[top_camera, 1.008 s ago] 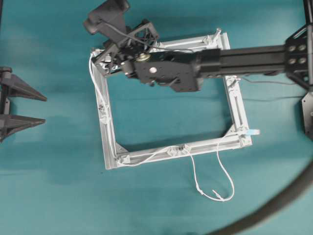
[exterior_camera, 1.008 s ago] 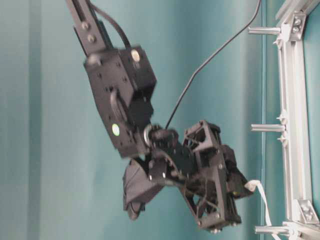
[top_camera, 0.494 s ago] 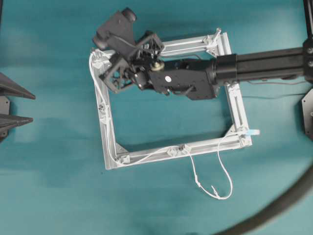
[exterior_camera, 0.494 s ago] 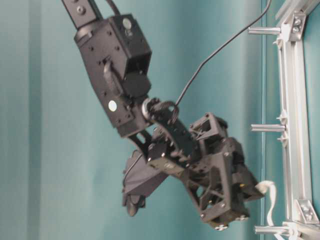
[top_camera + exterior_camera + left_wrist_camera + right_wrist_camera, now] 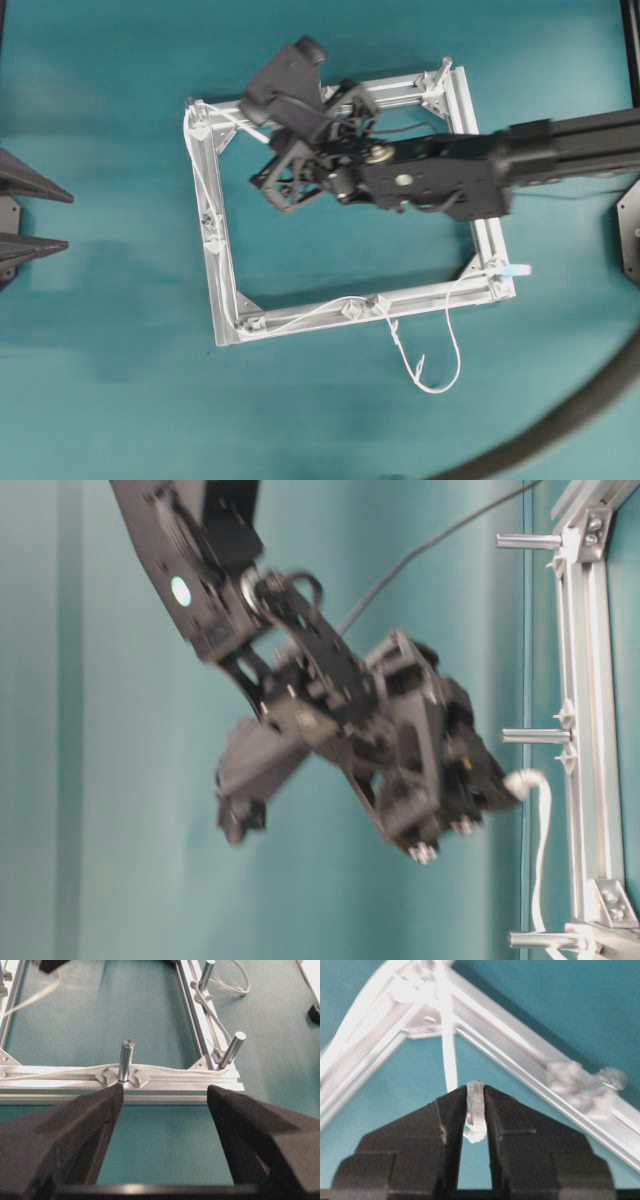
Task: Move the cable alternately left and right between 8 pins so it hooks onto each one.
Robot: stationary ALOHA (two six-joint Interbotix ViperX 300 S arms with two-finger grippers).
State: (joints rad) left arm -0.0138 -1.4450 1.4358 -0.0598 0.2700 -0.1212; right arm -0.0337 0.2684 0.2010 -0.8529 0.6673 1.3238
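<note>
The white cable (image 5: 430, 389) runs down the left bar of the silver frame (image 5: 480, 235), along the bottom bar, and loops on the mat below it. My right gripper (image 5: 265, 130) hangs over the frame's upper left, shut on the cable's clear plug (image 5: 475, 1110). From the plug the cable (image 5: 447, 1050) stretches back to the frame's corner. Seen from table level, the right gripper (image 5: 500, 792) holds the cable end (image 5: 525, 780) beside an upright pin (image 5: 535, 736). My left gripper (image 5: 165, 1095) stands open and empty outside the left bar, facing a pin (image 5: 126, 1060) with the cable (image 5: 165, 1071) behind it.
A thick dark grey hose (image 5: 560, 430) curves across the bottom right corner. The right arm (image 5: 560, 150) spans the frame's upper right. Further pins (image 5: 232, 1050) stand at the frame's corners. The left gripper (image 5: 66, 219) sits at the left edge of the teal mat.
The right gripper has moved right, away from the frame's top-left corner, with the cable end in it. The cable loop below the frame has shrunk. The left gripper has drawn back slightly left.
</note>
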